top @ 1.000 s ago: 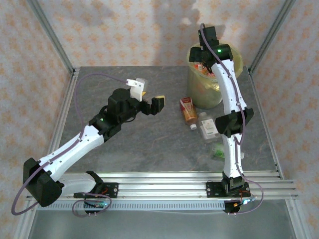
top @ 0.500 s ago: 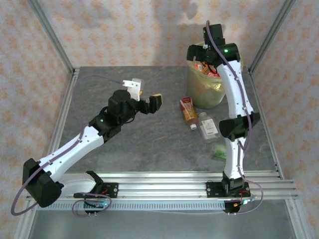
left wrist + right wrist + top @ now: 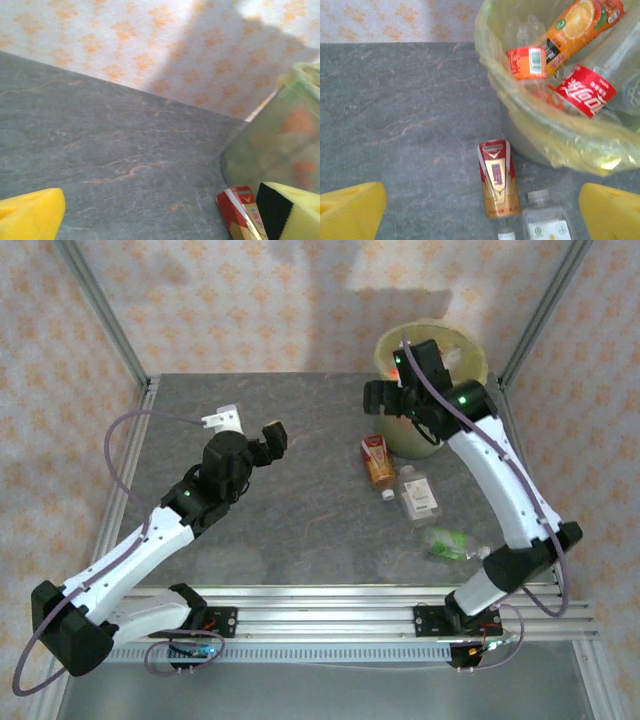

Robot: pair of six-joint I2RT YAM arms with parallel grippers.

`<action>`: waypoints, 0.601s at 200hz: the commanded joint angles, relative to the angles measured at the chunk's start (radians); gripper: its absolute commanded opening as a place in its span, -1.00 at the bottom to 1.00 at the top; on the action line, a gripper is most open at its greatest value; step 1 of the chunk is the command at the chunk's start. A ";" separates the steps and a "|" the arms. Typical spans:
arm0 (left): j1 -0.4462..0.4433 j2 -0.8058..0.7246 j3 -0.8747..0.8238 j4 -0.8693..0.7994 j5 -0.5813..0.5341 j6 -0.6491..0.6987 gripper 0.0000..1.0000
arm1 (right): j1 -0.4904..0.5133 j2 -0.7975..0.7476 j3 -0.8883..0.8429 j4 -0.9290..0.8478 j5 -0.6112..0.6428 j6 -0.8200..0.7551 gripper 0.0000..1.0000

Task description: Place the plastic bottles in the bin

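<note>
Fingers (image 3: pixel 350 207) apart, empty: right gripper (image 3: pixel 482 212) over the red-and-gold bottle (image 3: pixel 497 177) beside the bin (image 3: pixel 530 145), left gripper (image 3: pixel 160 215) idle. An off-centre pinch could roll the bottle away.

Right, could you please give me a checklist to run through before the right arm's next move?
1. Right tool open and empty: ok.
2. Red-and-gold bottle lying uncovered below it: ok.
3. Gap for a finger between that bottle and the clear bottle: cannot tell.
4. Bin upright, not filled to the rim: ok.
5. Left tool open, well apart from the right tool: ok.
6. Table cleared of bottles: not ok, green-labelled bottle also waits.
</note>
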 commanded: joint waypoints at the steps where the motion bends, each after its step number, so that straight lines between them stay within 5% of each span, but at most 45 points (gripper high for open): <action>1: 0.013 -0.001 -0.006 -0.080 -0.095 -0.109 1.00 | 0.057 -0.098 -0.093 0.059 0.096 0.031 0.98; 47: 0.030 0.024 -0.019 -0.100 -0.102 -0.179 1.00 | 0.158 -0.148 -0.269 0.028 0.165 0.086 0.98; 120: 0.047 0.017 -0.083 -0.130 -0.107 -0.267 1.00 | 0.179 -0.089 -0.489 0.108 0.085 0.195 0.98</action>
